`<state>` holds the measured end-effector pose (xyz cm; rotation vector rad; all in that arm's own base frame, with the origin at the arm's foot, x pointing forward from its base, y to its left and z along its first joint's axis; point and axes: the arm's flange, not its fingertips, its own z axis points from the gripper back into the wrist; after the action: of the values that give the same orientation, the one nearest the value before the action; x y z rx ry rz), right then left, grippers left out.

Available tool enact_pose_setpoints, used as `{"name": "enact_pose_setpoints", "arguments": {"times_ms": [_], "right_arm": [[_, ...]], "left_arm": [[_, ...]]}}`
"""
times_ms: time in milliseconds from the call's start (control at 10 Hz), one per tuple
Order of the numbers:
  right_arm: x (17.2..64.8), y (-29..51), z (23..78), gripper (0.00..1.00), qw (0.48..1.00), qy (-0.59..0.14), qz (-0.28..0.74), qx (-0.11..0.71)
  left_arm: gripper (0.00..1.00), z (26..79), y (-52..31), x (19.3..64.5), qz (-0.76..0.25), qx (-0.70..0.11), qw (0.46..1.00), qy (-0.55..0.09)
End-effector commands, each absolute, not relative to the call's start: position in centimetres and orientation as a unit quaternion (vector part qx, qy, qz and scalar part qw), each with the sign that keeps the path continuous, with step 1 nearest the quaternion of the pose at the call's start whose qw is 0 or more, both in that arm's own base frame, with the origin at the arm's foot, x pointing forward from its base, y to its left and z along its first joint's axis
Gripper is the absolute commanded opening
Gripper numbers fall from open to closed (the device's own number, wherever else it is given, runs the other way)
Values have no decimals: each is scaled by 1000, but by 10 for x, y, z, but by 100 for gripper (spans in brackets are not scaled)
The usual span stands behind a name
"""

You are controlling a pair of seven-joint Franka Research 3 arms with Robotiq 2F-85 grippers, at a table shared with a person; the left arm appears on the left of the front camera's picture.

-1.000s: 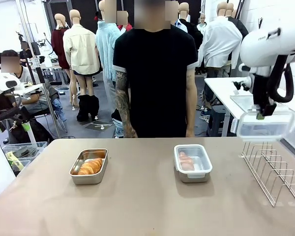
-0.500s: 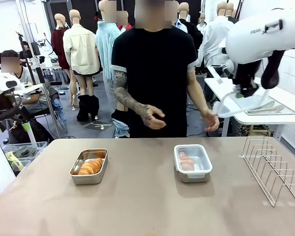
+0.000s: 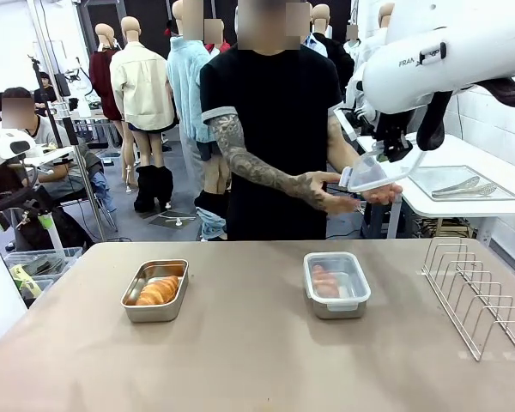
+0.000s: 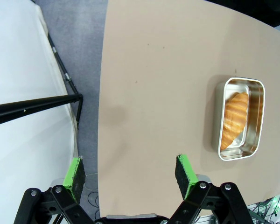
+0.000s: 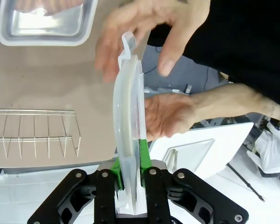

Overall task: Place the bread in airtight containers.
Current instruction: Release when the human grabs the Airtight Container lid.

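Note:
An open steel container (image 3: 142, 310) at the table's left holds a croissant (image 3: 159, 290); the left wrist view shows that container (image 4: 258, 116) and croissant (image 4: 234, 119) far below my open left gripper (image 4: 129, 171). At the middle right, a second container (image 3: 360, 297) wears a clear lid, with pinkish food (image 3: 324, 281) visible through it. My right gripper (image 3: 392, 152) is shut on another clear lid (image 3: 373, 172), held up past the table's far edge. In the right wrist view the gripper (image 5: 129, 161) clamps this lid (image 5: 128, 112) edge-on, and the person's hands (image 5: 170, 114) touch it.
A wire rack (image 3: 481, 296) stands at the table's right edge. A white side table behind it carries a flat metal tray (image 3: 463, 183). The person (image 3: 270, 129) stands at the far side, both forearms stretched towards the lid.
My right arm has carried the clear lid leftward from above the wire rack towards the person. The person's hands have risen from their sides and reached the lid.

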<state>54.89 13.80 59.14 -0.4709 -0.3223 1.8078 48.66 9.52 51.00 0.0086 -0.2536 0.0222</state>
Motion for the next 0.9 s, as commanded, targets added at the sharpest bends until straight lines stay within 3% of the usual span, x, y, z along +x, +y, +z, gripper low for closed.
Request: {"name": "enact_pose_setpoints", "arguments": {"times_ms": [0, 300, 400, 800], "right_arm": [[552, 142, 596, 0, 590, -149, 769, -195], [550, 141, 597, 0, 593, -146, 767, -198], [548, 140, 598, 10, 595, -140, 766, -199], [514, 108, 617, 87, 613, -110, 761, -179]], "left_arm": [[100, 509, 95, 485, 21, 6, 991, -134], [100, 509, 95, 485, 21, 6, 991, -134], [100, 509, 95, 485, 21, 6, 991, -134], [100, 509, 95, 485, 21, 6, 991, -134]]}}
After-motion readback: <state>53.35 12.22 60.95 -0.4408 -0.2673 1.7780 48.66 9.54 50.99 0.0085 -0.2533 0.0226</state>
